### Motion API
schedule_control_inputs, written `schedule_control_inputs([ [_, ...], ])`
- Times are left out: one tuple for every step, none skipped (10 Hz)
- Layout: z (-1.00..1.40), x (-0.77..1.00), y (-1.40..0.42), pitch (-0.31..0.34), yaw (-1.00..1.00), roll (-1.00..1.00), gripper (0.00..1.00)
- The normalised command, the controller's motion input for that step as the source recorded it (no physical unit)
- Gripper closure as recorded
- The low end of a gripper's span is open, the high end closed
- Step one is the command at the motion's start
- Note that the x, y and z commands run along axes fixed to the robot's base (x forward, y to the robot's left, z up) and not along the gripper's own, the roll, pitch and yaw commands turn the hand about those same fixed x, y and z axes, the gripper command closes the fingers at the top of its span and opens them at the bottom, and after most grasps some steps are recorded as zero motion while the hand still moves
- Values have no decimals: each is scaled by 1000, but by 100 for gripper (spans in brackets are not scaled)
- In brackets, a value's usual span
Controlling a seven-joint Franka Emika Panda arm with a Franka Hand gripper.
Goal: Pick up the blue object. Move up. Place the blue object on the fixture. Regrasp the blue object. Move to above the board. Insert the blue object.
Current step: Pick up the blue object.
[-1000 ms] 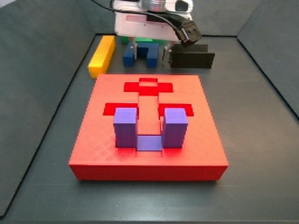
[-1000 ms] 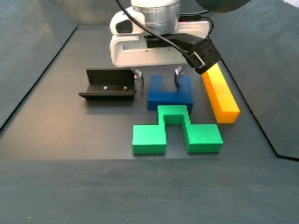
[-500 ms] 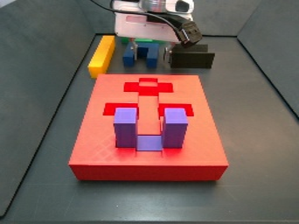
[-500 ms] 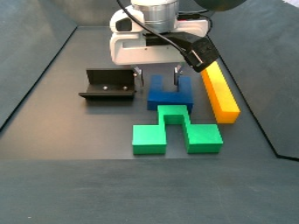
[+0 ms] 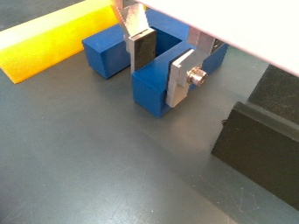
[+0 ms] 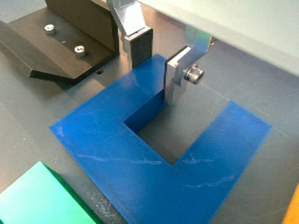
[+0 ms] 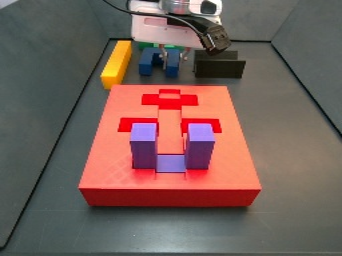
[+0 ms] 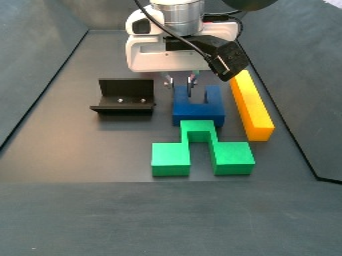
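A robot test bench: dark walled tray floor (image 8: 80,150), the gripper (image 8: 186,77) above it, bright plastic blocks.

Both side views face opposite ways, sharing the gripper (image 8: 191,84).

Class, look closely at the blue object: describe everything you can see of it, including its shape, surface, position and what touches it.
The blue object is a dark blue, matte, plastic-looking U-shaped block: two prongs joined by a base. It lies on the dark floor between the yellow bar and the fixture, behind the green block. The gripper straddles one prong, its fingers on either side of it.
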Motion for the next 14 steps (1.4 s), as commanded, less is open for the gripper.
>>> schedule_control_inputs([
  [0,0,0,0,0,0,100],
  [0,0,0,0,0,0,100],
  [0,0,0,0,0,0,100],
  [0,0,0,0,0,0,100],
  [0,0,0,0,0,0,100],
  [0,0,0,0,0,0,100],
  [0,0,0,0,0,0,100],
  [0,0,0,0,0,0,100],
  [0,0,0,0,0,0,100],
  [0,0,0,0,0,0,100],
  [0,0,0,0,0,0,100],
  [0,0,0,0,0,0,100],
  [0,0,0,0,0,0,100],
  [0,0,0,0,0,0,100],
])
